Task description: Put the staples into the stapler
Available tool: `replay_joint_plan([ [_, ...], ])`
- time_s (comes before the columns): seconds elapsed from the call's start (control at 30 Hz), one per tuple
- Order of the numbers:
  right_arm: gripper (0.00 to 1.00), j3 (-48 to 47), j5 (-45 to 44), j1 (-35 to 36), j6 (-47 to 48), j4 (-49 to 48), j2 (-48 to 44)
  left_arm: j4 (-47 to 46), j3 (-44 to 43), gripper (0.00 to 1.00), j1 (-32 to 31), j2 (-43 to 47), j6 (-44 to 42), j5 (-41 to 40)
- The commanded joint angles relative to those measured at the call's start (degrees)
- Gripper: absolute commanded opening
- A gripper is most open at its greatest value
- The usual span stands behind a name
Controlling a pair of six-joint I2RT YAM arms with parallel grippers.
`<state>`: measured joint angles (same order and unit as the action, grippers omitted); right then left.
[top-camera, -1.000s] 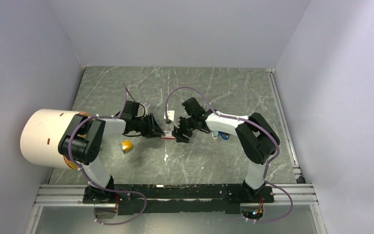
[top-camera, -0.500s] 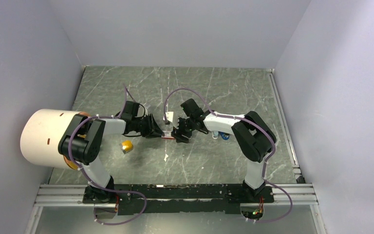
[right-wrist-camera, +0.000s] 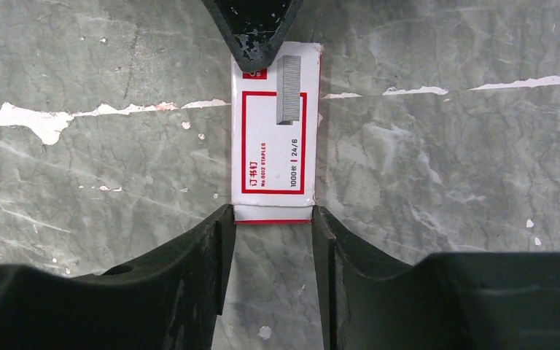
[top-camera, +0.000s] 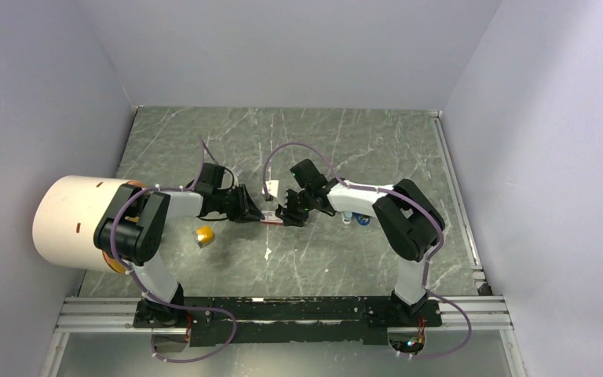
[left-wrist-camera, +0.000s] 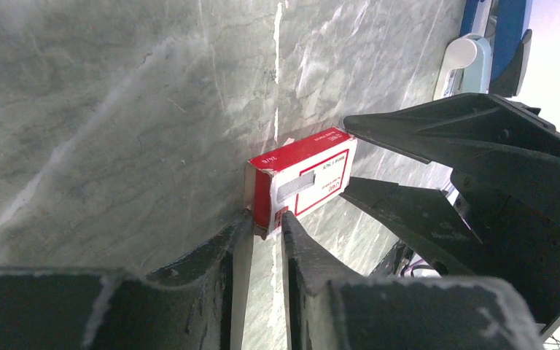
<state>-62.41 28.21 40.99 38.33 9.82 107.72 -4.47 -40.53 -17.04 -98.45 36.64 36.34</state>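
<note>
One red-and-white staple box (right-wrist-camera: pixel 273 138), one blue stapler (left-wrist-camera: pixel 510 33) and two grippers show. The box lies flat between both sets of jaws, its long side running straight from one set to the other. The right gripper (right-wrist-camera: pixel 273 219) has its jaws spread as wide as the box, tips at its near corners; I cannot tell if they squeeze. The left gripper (left-wrist-camera: pixel 262 226) has its jaws almost together at the box's far end; I cannot tell if they pinch. The stapler sits behind the right jaws, too cut off to tell which way it points.
</note>
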Motion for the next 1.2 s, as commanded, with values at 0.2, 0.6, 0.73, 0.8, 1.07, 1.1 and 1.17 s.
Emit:
replay_joint_plan([
  [0.2, 0.41, -0.3, -3.0, 0.2, 2.7, 0.7, 0.1, 0.8, -0.1, 0.23, 0.3, 2.1, -1.7, 0.7],
  [0.6, 0.41, -0.5, -2.8, 0.2, 3.1, 2.6, 0.4, 0.7, 0.4, 0.11, 1.1, 1.9, -1.8, 0.1],
  [0.73, 0.41, -0.6, -2.8, 0.1, 3.0, 2.6, 0.3, 0.6, 0.3, 0.05, 1.3, 1.7, -2.2, 0.4],
  [0.8, 0.41, -0.5, -2.8, 0.1, 3.1, 2.7, 0.3, 1.3, 0.2, 0.05, 1.5, 1.7, -2.7, -0.3],
  [1.07, 0.41, -0.3, -2.6, 0.0, 3.2, 2.7, -0.2, 4.4, 0.0, 0.05, 2.1, 3.9, -4.8, -3.4],
  [1.1, 0.41, -0.3, -2.6, 0.0, 3.2, 2.7, -0.2, 4.4, 0.0, 0.05, 2.1, 4.1, -4.8, -3.7],
  [1.17, 0.41, -0.3, -2.6, 0.0, 3.2, 2.7, -0.2, 4.4, 0.1, 0.05, 2.1, 4.3, -4.8, -3.4],
])
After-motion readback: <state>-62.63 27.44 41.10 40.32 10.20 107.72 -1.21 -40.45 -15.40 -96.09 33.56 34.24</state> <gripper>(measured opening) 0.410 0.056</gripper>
